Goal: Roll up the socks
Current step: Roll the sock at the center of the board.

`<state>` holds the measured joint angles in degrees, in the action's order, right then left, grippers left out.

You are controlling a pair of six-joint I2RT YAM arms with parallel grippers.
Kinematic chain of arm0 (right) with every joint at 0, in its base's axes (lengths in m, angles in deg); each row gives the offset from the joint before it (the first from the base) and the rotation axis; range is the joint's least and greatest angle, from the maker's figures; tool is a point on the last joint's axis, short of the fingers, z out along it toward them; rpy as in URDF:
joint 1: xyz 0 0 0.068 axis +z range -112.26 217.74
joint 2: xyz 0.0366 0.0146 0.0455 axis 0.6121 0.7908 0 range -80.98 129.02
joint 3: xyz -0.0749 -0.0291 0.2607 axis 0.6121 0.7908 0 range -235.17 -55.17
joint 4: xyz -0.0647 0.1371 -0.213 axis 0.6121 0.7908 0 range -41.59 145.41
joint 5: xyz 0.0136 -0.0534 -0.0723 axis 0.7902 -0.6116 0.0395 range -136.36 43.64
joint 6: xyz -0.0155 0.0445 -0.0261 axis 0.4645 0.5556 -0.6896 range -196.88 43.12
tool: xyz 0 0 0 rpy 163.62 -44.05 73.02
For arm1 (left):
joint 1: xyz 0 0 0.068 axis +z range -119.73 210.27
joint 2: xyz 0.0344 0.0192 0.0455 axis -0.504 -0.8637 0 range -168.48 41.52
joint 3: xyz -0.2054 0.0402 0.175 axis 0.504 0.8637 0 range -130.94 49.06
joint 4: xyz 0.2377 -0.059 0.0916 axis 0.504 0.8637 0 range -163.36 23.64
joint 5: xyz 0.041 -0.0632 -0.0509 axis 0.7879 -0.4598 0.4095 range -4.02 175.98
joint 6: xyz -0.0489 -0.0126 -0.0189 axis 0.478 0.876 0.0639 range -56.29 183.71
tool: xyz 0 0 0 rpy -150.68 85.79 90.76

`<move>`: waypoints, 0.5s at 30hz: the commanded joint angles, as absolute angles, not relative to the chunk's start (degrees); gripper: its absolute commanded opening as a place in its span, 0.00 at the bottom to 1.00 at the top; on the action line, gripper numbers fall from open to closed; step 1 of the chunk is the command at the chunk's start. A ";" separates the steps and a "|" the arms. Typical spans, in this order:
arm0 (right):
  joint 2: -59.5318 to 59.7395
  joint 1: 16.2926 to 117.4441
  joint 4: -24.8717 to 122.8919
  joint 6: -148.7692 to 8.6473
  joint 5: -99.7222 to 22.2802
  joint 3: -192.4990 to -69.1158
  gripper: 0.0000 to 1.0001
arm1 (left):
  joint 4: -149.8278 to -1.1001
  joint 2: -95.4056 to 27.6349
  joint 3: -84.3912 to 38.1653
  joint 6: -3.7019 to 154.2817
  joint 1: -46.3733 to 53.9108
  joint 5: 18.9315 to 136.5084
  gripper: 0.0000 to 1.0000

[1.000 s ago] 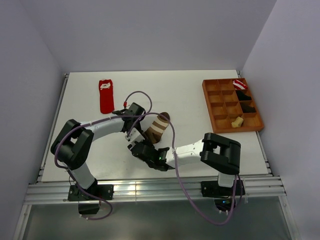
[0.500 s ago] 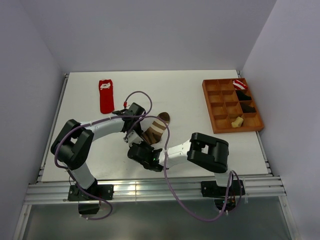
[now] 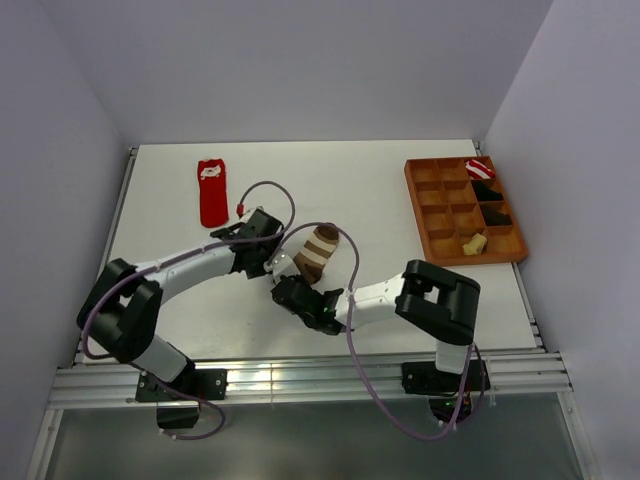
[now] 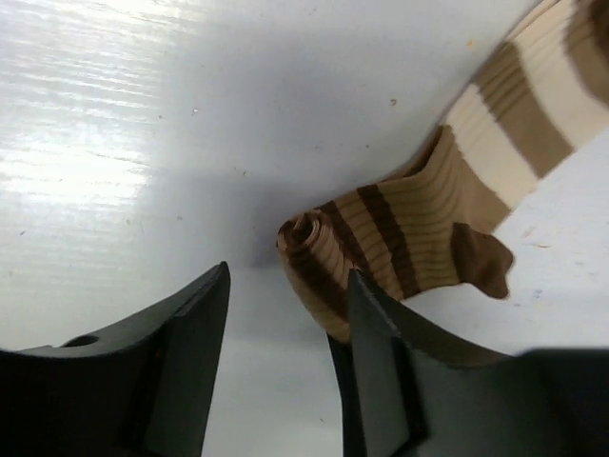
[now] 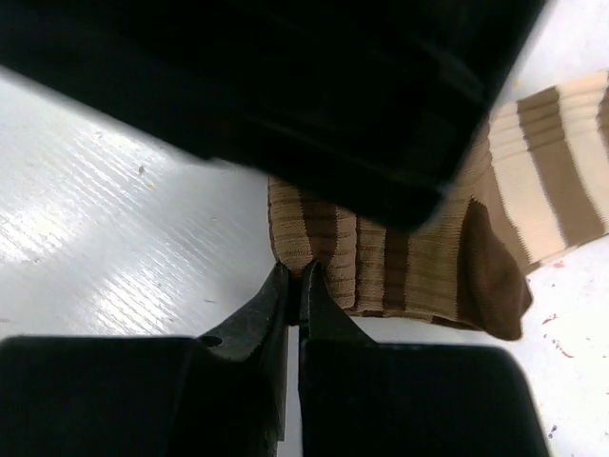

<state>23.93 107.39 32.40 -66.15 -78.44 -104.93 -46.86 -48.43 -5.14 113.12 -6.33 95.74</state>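
**Step in hand: rolling the striped sock.**

1. Position. The striped sock (image 3: 318, 250) lies near the middle of the bench (image 3: 389, 254). Its near end is wound into a tight coil and its cream-banded length runs toward the far edge. The red sock (image 3: 211, 192) lies flat near the far left corner, not yet rolled. The yellow sock (image 3: 474, 242) sits in a near compartment of the tray (image 3: 412, 200) at the right edge.

2. Left gripper (image 4: 288, 286). The jaws are apart and low over the bench. The coil (image 4: 309, 238) lies just beyond the tips and touches neither finger.

3. Right gripper (image 5: 295, 276). The jaws are together, with the tips against the near edge of the sock (image 5: 400, 257). The left arm hides part of this view, so whether any fabric is pinched cannot be told.

4. Recommended procedure.
   - Bring the left jaws around the coil and seat both fingers across its full width before closing.
   - Use the right tips as a stop so the coil cannot slide toward the near edge.
   - Turn the coil toward the toe, keeping the loose length flat and straight.

5. Cautions. A one-sided grip is likely to skew the roll into a cone. Releasing pressure early may let the ribbed fabric spring open.
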 commanded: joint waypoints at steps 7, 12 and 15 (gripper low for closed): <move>17.64 98.92 28.73 -57.37 -52.54 -98.07 0.00 | -50.15 -31.71 1.85 121.80 -4.45 104.43 0.73; 15.26 90.50 22.84 -50.87 -35.85 -93.67 0.00 | -55.50 -21.69 9.13 124.53 -3.92 104.80 0.74; 15.88 87.59 22.31 -48.15 -30.48 -93.23 0.00 | -59.81 -18.25 13.44 125.14 -3.92 101.81 0.77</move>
<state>16.23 89.97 23.27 -53.08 -41.43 -94.61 -53.42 -20.56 10.34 123.00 -4.04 103.24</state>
